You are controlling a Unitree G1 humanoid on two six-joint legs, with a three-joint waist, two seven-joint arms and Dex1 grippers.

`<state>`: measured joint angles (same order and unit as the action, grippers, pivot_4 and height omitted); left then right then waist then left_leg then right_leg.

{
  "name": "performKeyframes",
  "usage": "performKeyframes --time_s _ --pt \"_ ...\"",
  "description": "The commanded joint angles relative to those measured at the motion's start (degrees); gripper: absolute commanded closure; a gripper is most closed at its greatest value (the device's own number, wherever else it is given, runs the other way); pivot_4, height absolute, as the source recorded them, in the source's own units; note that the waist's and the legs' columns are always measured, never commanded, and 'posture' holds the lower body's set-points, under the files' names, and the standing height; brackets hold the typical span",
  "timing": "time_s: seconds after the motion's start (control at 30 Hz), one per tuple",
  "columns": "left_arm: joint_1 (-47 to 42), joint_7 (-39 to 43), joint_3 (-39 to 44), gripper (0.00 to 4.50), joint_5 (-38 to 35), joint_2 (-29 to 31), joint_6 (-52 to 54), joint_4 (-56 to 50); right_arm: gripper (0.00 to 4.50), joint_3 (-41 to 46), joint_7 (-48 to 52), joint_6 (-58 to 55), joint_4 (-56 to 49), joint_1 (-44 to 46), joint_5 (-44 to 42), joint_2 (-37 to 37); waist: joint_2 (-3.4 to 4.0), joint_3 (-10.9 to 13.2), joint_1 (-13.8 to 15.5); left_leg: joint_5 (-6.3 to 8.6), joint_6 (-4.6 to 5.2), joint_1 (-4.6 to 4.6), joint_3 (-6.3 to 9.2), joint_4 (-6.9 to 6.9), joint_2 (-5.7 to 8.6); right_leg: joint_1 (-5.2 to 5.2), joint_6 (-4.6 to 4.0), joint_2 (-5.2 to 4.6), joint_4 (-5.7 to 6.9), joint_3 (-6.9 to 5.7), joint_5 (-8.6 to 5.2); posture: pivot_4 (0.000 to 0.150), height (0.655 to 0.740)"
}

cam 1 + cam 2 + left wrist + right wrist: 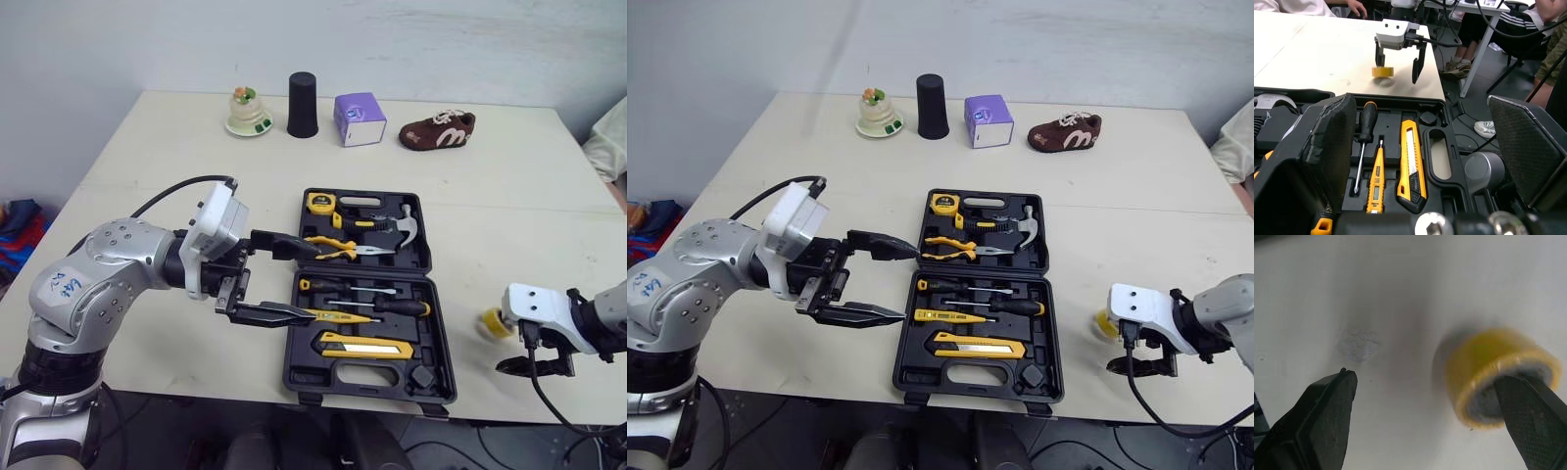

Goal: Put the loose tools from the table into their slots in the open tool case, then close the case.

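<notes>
The black tool case (296, 364) lies open near the table's front edge. It holds a tape measure (319, 203), a hammer (397, 223), pliers (338, 247), a screwdriver (384, 305), a yellow tester pen (338, 316) and a utility knife (364, 345). My left gripper (299, 279) hovers open over the case's left side, one finger by the pliers, the other by the tester pen. A yellow tape roll (493, 321) lies on the table right of the case. My right gripper (1425, 382) is open beside it, one fingertip (1528, 401) at the roll's (1493, 372) core.
Along the far edge stand a small figurine (248, 111), a black cup (302, 104), a purple box (360, 118) and a brown shoe (437, 129). A person's sleeve (612, 137) shows at the right edge. The table's right edge lies well beyond the roll.
</notes>
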<state>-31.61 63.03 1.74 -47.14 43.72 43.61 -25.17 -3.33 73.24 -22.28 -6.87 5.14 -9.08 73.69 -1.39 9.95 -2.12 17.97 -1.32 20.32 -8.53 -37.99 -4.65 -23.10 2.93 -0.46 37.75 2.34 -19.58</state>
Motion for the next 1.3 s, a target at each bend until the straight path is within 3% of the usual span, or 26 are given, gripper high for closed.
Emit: performKeyframes --time_s 0.03,0.07,0.23,0.4,0.6,1.03,1.17,1.23,1.3 --pt "-1.33 -0.28 0.53 0.0 0.19 0.68 -0.85 -1.05 1.73 0.91 -1.22 2.18 -0.59 0.64 1.74 -0.37 0.01 0.01 -0.02 0.0 0.0 0.0 0.0 0.0 0.0 0.0 0.0 0.0 0.01 0.01 0.0 0.15 0.7339" --pt "-1.28 -0.22 0.48 0.0 0.27 0.81 -0.9 -1.2 2.35 1.68 -1.27 1.56 -1.48 0.6 1.13 -0.34 0.01 0.01 -0.02 -0.01 0.0 0.0 0.0 0.0 0.0 0.0 0.0 0.0 0.02 0.01 0.0 0.15 0.7339" --pt "-0.2 0.27 0.03 0.0 0.81 1.39 -1.48 -1.98 4.43 6.91 0.45 -0.5 -8.04 -2.84 -2.2 1.4 0.12 0.08 0.04 0.0 0.0 0.01 0.01 0.02 0.0 -0.02 0.0 0.01 0.02 0.01 0.0 0.15 0.7339" --pt "1.38 2.43 -1.5 0.0 2.02 3.06 -2.55 -3.01 4.43 10.48 2.52 -3.18 -17.03 -4.51 -7.2 0.8 0.12 0.1 -0.07 0.0 0.0 0.02 0.0 0.02 0.0 -0.03 0.0 0.0 0.02 0.02 0.0 0.15 0.7339" --pt "3.64 6.38 -3.24 0.0 2.94 5.85 -4.17 -4.88 4.43 8.93 1.88 -11.08 -30.99 -3.71 -17.12 -1.67 -0.01 0.2 -0.27 -0.01 -0.01 0.02 0.05 0.05 -0.02 -0.03 0.0 0.01 0.02 0.01 0.0 0.15 0.7339" --pt "3.02 7.18 -4.66 0.0 4.64 5.06 -5.33 -3.73 4.43 -0.25 -2.48 -9.48 -31.9 -5.67 -11.42 -3.48 -0.41 0.44 -0.35 0.02 0.04 0.08 0.04 0.04 0.0 -0.1 -0.02 -0.02 -0.01 0.01 -0.01 0.15 0.7339" --pt "3.04 7.04 -4.63 0.0 4.61 4.7 -5.49 -3.78 2.8 4.15 -0.34 -11.81 -34.5 -7.59 -17.06 -2.24 -0.43 0.45 -0.38 0.02 0.04 0.08 0.05 0.04 0.0 -0.1 -0.02 -0.02 0.01 0.01 -0.01 0.15 0.7339" --pt "3.11 7.13 -4.75 0.0 4.95 4.58 -5.8 -3.5 1.65 8.35 1.07 -12.95 -35.82 -8.36 -20.46 -1.69 -0.43 0.45 -0.26 0.02 0.04 0.09 0.05 0.04 0.0 -0.11 -0.02 -0.02 0.0 0.0 -0.01 0.15 0.7339" --pt "3.23 7.18 -4.9 0.0 5.19 4.45 -6.05 -3.34 0.82 12.47 1.98 -14.08 -36.13 -8.77 -23.33 -1.73 -0.43 0.46 -0.29 0.02 0.05 0.12 0.05 0.04 0.0 -0.13 -0.02 -0.02 0.0 0.0 -0.01 0.15 0.7339"
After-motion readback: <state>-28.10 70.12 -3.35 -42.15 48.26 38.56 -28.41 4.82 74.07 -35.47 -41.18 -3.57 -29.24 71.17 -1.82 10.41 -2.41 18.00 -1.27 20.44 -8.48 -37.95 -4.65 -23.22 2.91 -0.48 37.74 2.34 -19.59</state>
